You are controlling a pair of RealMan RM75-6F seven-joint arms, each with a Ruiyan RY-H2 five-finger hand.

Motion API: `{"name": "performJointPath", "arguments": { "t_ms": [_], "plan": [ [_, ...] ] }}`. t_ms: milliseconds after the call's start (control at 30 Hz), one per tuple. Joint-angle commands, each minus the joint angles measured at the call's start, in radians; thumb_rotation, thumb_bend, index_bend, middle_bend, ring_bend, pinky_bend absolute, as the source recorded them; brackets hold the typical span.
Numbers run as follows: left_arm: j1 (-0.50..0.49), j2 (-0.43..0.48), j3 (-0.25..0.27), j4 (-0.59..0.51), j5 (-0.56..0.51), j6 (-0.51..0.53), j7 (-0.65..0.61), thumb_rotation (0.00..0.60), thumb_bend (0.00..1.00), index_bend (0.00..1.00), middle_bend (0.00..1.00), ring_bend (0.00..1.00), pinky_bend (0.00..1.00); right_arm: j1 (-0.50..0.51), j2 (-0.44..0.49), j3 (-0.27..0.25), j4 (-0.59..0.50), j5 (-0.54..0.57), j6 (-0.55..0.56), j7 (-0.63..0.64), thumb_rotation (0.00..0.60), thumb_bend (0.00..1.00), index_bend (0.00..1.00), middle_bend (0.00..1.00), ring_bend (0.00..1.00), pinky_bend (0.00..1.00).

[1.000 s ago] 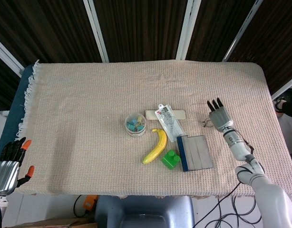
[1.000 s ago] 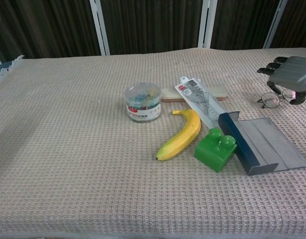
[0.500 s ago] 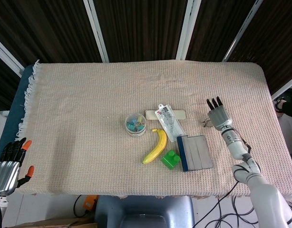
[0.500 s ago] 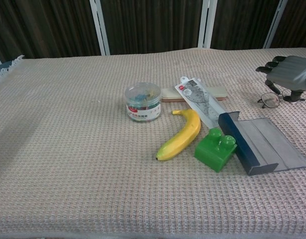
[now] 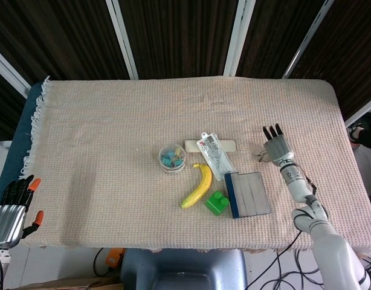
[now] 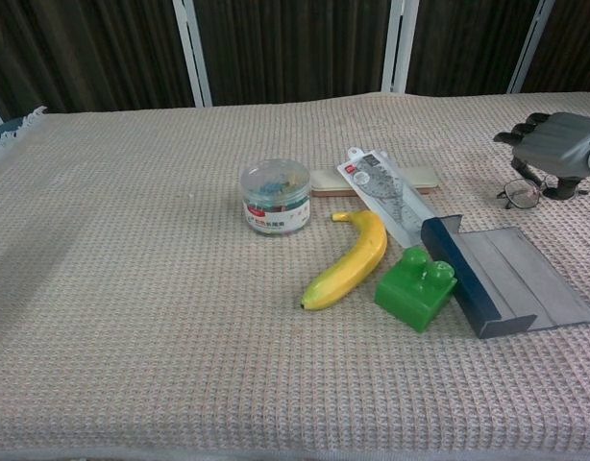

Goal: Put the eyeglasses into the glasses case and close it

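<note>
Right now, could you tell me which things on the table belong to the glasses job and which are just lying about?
Belong to the job:
eyeglasses
glasses case, lying open
right hand, over the eyeglasses

Just lying about:
banana
green block
clip tub
ruler packet
beige bar

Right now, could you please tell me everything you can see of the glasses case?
The glasses case lies open and empty on the woven tablecloth, near the table's front right. It looks like hard material: a dark blue raised edge on its left and a flat grey ribbed panel to the right. The green toy brick sits against its blue edge; the ruler packet reaches its far corner.
</note>
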State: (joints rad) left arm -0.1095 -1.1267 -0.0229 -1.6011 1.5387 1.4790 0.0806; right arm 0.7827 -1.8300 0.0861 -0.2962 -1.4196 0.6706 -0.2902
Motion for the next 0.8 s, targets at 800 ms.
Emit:
{"name": "performJointPath", "arguments": {
  "t_ms": [800],
  "plan": [
    [-0.001,0.0,0.005,0.006,0.011,0.002,-0.006,0.6,0.41,0.0,0.0,0.0,0.03,-0.017,0.02,-0.023,-0.022,-0.039,0.103,0.053,0.6,0.61,0.71,0.1,0.0,0.0]
  ]
}}
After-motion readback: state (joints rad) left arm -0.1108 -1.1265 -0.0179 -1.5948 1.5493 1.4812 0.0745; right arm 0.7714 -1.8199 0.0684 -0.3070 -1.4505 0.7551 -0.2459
